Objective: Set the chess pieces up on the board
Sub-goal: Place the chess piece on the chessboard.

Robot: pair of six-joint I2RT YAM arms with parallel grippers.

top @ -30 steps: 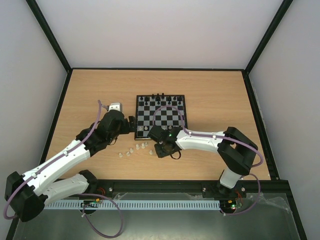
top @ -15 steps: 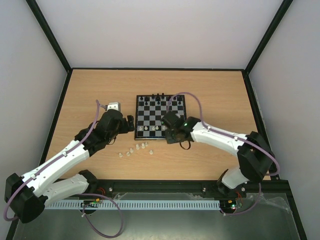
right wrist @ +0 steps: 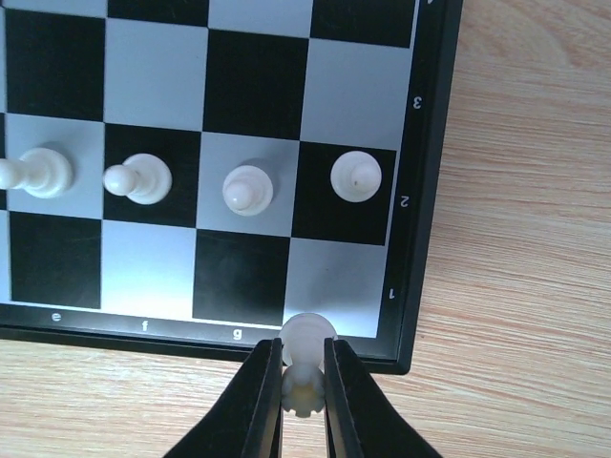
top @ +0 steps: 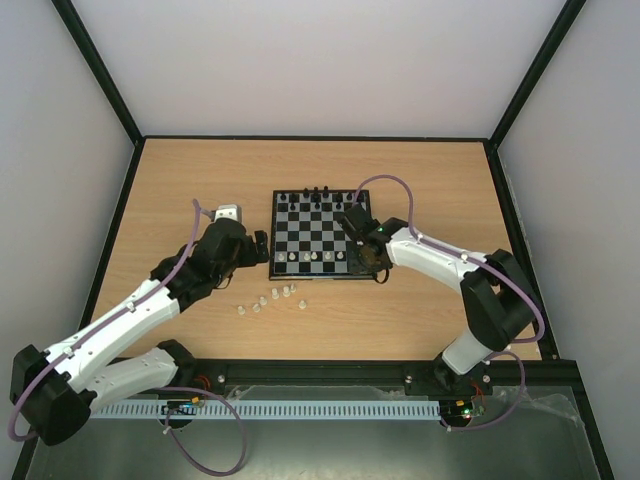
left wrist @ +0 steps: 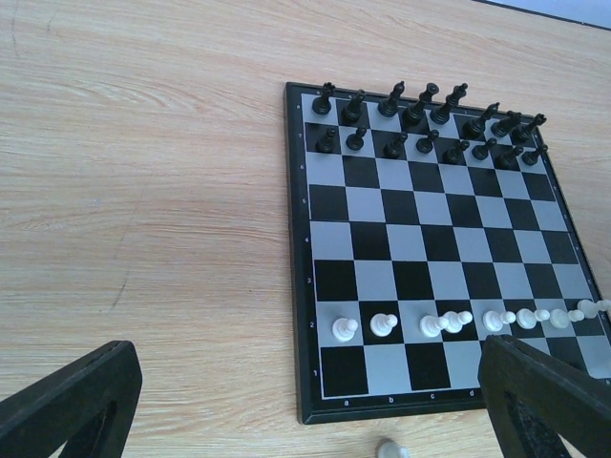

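Note:
The board (top: 322, 228) lies mid-table, with a row of white pawns (top: 310, 258) on its near second rank. My right gripper (top: 364, 262) hangs over the board's near right corner. In the right wrist view its fingers (right wrist: 263, 382) are shut on a small whitish chess piece (right wrist: 307, 370) above the rim by the corner square (right wrist: 339, 272). Four pawns (right wrist: 246, 187) stand just beyond. Several loose white chess pieces (top: 270, 299) lie on the table in front of the board. My left gripper (top: 262, 248) stands open and empty at the board's left edge (left wrist: 294, 239).
Black chess figures (left wrist: 430, 119) fill the two far ranks (top: 320, 196). One loose white piece (left wrist: 389, 448) sits just off the board's near edge, between the left fingers. A black frame rail (top: 400, 370) runs along the table's front edge, and white walls enclose the table.
My right arm has swung from the loose pieces in front of the board to its near right corner, its fingers closing further on the way. The left arm has not moved.

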